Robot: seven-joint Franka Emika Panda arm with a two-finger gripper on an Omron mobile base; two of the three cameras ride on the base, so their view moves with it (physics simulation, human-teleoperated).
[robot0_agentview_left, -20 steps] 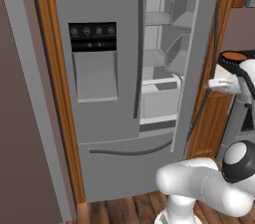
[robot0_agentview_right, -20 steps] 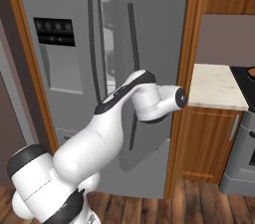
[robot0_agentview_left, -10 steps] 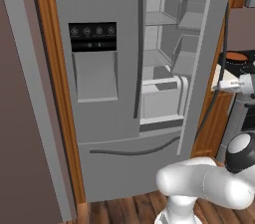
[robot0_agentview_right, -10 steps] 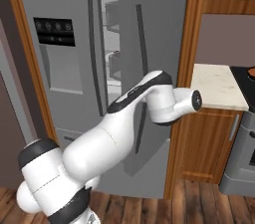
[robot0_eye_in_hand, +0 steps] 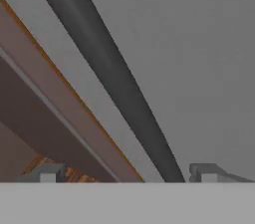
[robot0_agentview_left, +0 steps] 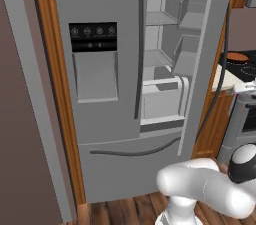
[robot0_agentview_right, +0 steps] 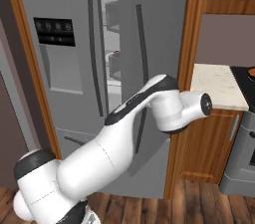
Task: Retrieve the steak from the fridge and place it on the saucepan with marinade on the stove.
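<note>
The grey fridge (robot0_agentview_left: pixel 110 119) (robot0_agentview_right: pixel 64 93) stands with its right door (robot0_agentview_right: pixel 149 44) swung partly out, showing shelves and door bins (robot0_agentview_left: pixel 192 11). My gripper (robot0_eye_in_hand: pixel 127 173) is open at that door's long dark handle (robot0_eye_in_hand: pixel 114 78); the handle runs between the two spread fingertips (robot0_eye_in_hand: pixel 47 173), nearer the right one. In the left base view the gripper (robot0_agentview_left: pixel 240 89) shows at the right edge beside the handle (robot0_agentview_left: pixel 220 79). The saucepan with marinade (robot0_agentview_left: pixel 235 57) (robot0_agentview_right: pixel 251 72) sits on the black stove (robot0_agentview_left: pixel 247 70) (robot0_agentview_right: pixel 245 82). The steak is out of view.
A beige countertop (robot0_agentview_right: pixel 219 86) over a wooden cabinet (robot0_agentview_right: pixel 204 143) lies between fridge and stove. A wood panel (robot0_agentview_right: pixel 187 44) flanks the fridge's right side. A pale drawer (robot0_agentview_left: pixel 160 100) sits low inside the fridge. My arm (robot0_agentview_right: pixel 164 103) reaches across the door front.
The right fridge door has swung further open as my hand moved right with its handle. The jaws have since spread wide around the handle.
</note>
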